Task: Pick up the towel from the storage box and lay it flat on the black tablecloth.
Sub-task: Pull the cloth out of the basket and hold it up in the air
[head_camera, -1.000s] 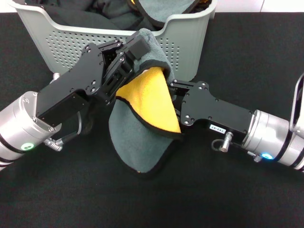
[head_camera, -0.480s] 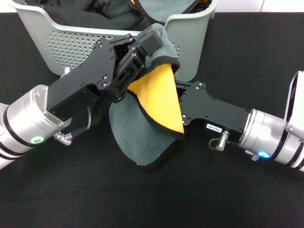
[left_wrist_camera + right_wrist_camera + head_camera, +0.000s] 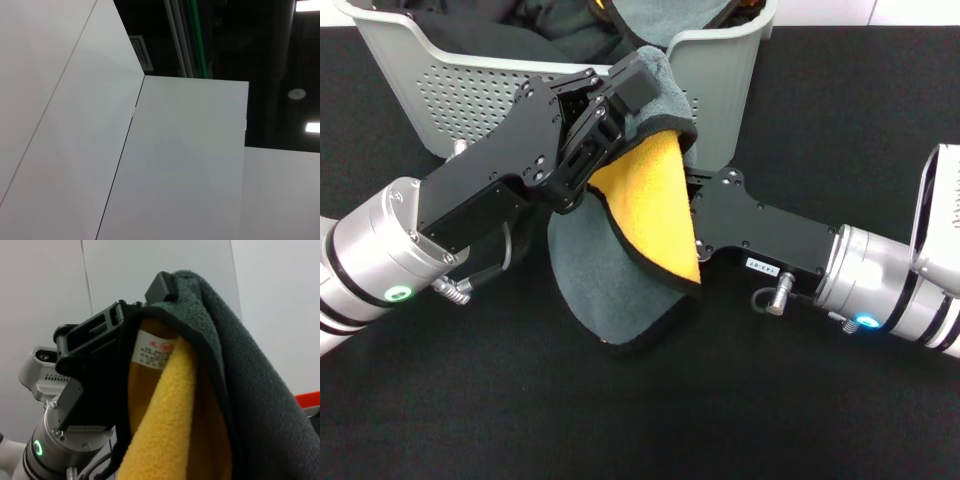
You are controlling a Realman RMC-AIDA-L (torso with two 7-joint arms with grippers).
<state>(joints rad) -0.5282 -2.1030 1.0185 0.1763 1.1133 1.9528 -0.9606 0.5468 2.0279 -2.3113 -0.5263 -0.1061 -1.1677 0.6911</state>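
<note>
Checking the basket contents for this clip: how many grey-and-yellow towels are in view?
2: one towel hanging from the left gripper before the storage box; another towel inside the box. More may be hidden.

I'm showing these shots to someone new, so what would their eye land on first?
The towel grabs attention: its bright yellow-orange face hangs folded against the grey one, lifted above the black tablecloth just in front of the storage box. The left pincer grips its top, and the right pincer reaches in beside its edge from the right.
</note>
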